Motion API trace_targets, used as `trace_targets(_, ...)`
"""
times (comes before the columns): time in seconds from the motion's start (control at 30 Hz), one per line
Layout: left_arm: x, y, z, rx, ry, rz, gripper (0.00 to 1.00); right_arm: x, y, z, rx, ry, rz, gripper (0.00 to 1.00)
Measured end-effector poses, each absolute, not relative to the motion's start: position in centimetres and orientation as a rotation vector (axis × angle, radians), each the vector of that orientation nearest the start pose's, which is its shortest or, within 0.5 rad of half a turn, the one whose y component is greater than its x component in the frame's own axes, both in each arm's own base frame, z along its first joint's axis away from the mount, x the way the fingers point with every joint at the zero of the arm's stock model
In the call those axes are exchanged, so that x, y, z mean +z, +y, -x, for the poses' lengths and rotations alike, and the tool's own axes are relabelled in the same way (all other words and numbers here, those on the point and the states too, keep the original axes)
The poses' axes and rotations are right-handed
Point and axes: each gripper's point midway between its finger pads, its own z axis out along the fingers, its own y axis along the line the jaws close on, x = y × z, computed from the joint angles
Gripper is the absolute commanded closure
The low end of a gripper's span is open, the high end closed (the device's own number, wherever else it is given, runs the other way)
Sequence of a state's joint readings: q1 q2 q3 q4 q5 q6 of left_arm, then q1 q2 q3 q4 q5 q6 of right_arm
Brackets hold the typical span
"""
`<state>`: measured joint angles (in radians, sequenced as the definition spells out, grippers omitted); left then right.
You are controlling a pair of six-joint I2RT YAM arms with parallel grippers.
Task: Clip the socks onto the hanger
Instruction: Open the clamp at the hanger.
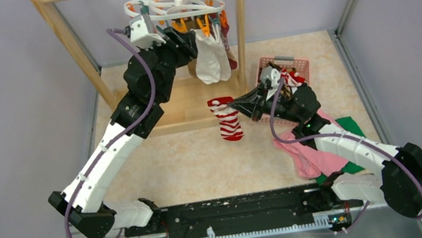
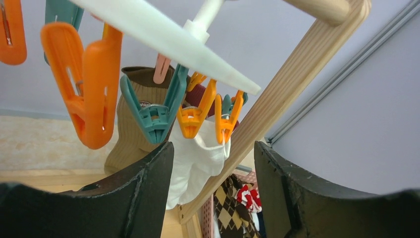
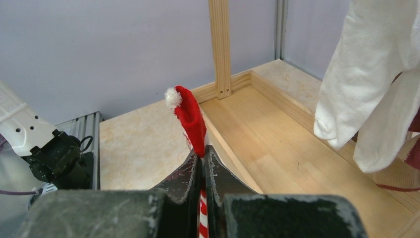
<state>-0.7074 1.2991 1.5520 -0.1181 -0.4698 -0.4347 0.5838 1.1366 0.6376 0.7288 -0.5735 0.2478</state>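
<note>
Holding the red-white striped sock (image 1: 228,120) by its red end in our right pincer (image 3: 203,154), above the bench, short of the hanger (image 2: 163,34) | left pincer (image 2: 213,148) open under clips | risk: thin grip slips, sock drops.

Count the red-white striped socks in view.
2. The first striped sock hangs from the shut right gripper; the other striped sock lies in the pink basket beside that arm. More may be buried there.

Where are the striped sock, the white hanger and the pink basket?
striped sock (image 1: 229,126), top view, its striped foot
white hanger (image 1: 179,1), top view, hub under the hook
pink basket (image 1: 298,59), top view, its far rim
</note>
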Motion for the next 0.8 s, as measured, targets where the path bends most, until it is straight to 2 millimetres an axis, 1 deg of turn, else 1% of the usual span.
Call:
trace_targets(0.1, 49.0, -21.9, -35.5, -0.602, 1.449, 0.202, 0.36, 29.9, 29.2, -25.3, 1.069, 1.264, 0.732, 1.00)
trace_targets(0.23, 49.6, -21.9, -35.8, -0.606, 1.441, 0.216, 0.37, 29.9, 29.0, -25.5, 1.067, 1.266, 0.728, 1.00)
trace_targets(0.43, 48.8, -22.2, -36.4, -0.598, 1.465, 0.228, 0.37, 30.2, 28.7, -25.5, 1.065, 1.261, 0.719, 1.00)
trace_targets(0.67, 49.0, -21.8, -36.8, -0.597, 1.461, 0.252, 0.38, 30.3, 28.5, -25.4, 1.069, 1.257, 0.713, 1.00)
trace_targets(0.8, 49.2, -21.5, -37.2, -0.594, 1.456, 0.264, 0.41, 30.2, 28.4, -25.4, 1.073, 1.255, 0.711, 1.00)
